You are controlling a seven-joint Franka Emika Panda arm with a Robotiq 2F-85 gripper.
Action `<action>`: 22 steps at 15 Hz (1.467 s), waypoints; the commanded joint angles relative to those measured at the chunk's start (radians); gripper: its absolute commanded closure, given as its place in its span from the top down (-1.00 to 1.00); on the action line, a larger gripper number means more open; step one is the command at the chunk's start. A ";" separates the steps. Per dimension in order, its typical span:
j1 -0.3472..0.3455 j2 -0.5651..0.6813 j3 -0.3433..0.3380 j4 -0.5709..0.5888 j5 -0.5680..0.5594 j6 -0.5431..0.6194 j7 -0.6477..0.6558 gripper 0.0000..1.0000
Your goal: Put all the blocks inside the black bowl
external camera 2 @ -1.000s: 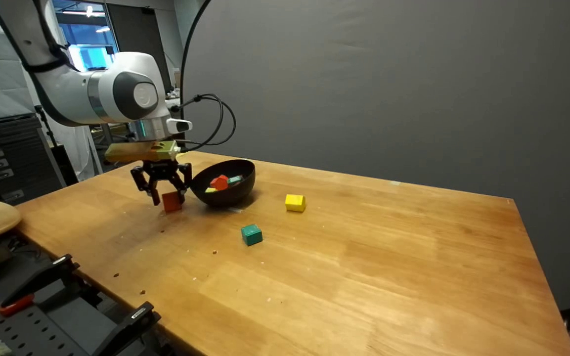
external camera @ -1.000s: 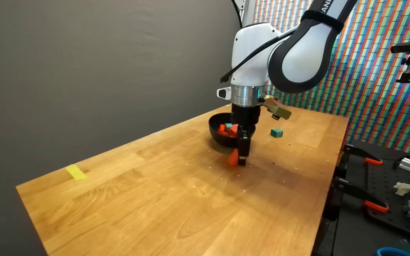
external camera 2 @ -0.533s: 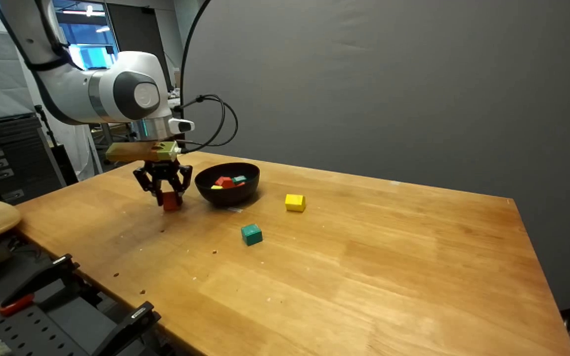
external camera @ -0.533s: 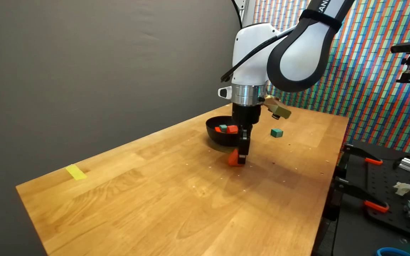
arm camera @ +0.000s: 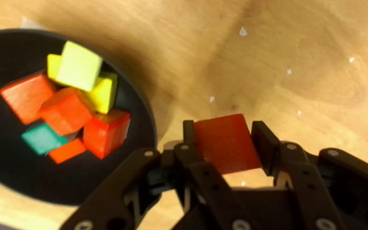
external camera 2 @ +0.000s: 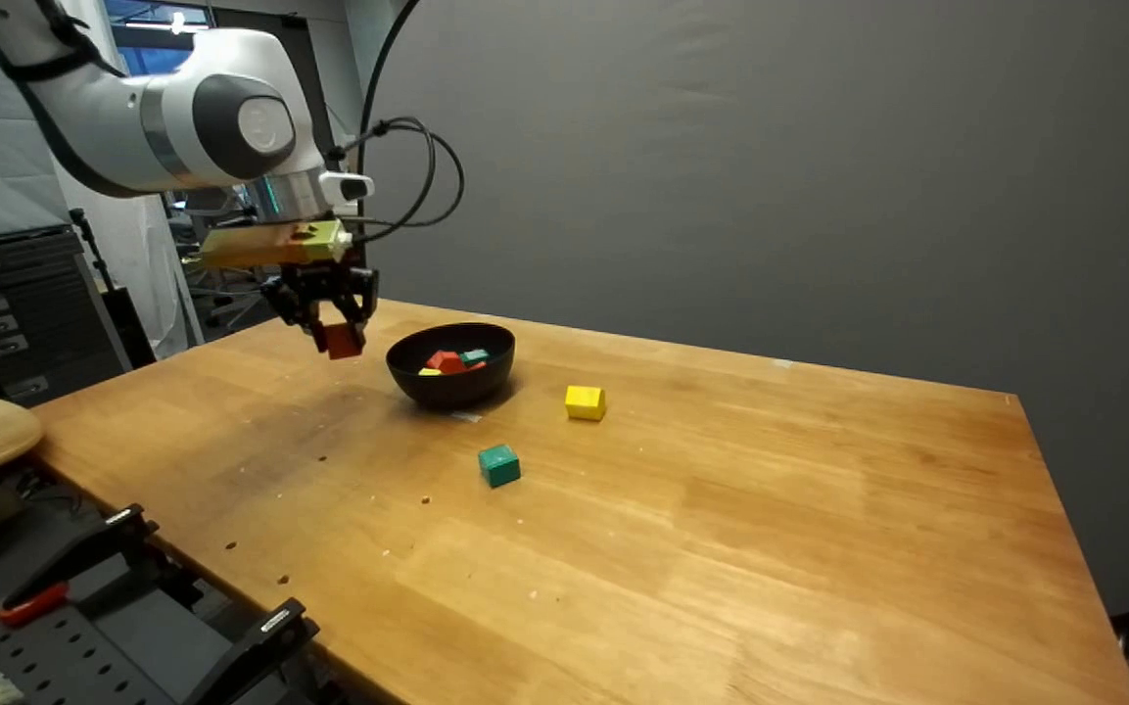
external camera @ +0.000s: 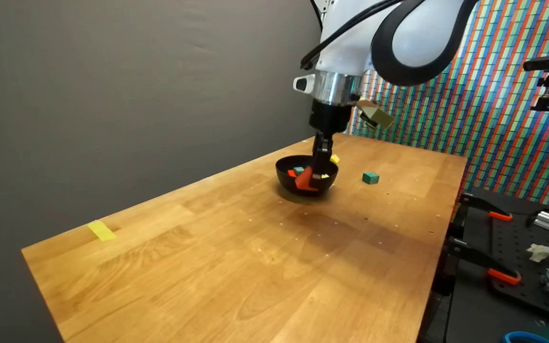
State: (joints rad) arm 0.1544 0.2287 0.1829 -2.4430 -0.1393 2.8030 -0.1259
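The part-closed black gripper [external camera 2: 340, 342] is pinching a red block [arm camera: 228, 143] aloft — round black bowl [external camera 2: 449, 391] standing beside, teal block [external camera 2: 499, 466] and yellow block [external camera 2: 585, 403] lying beyond.

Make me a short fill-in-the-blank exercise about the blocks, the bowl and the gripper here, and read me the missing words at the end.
1. The block held in the gripper is coloured ____.
2. In the wrist view, the bowl contains red blocks, a green block and some ____ ones.
3. In an exterior view, ____ loose blocks lie on the table.
4. The colour of the bowl is ____.

Missing words: red; yellow; two; black.
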 commanded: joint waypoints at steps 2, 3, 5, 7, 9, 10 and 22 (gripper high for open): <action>-0.022 -0.229 -0.051 -0.081 -0.021 0.068 0.064 -0.49; -0.028 -0.223 -0.079 -0.057 -0.082 0.072 0.127 -0.49; -0.054 -0.169 -0.117 0.014 -0.199 0.043 0.241 -0.49; -0.066 -0.089 -0.153 0.085 -0.269 0.006 0.326 -0.49; -0.065 -0.018 -0.173 0.141 -0.264 -0.025 0.355 -0.52; -0.064 0.013 -0.178 0.167 -0.248 -0.040 0.359 0.44; 0.052 -0.021 -0.446 0.182 -0.491 -0.100 0.751 1.00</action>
State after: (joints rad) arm 0.1763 0.2563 -0.1736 -2.2396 -0.5016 2.7434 0.4823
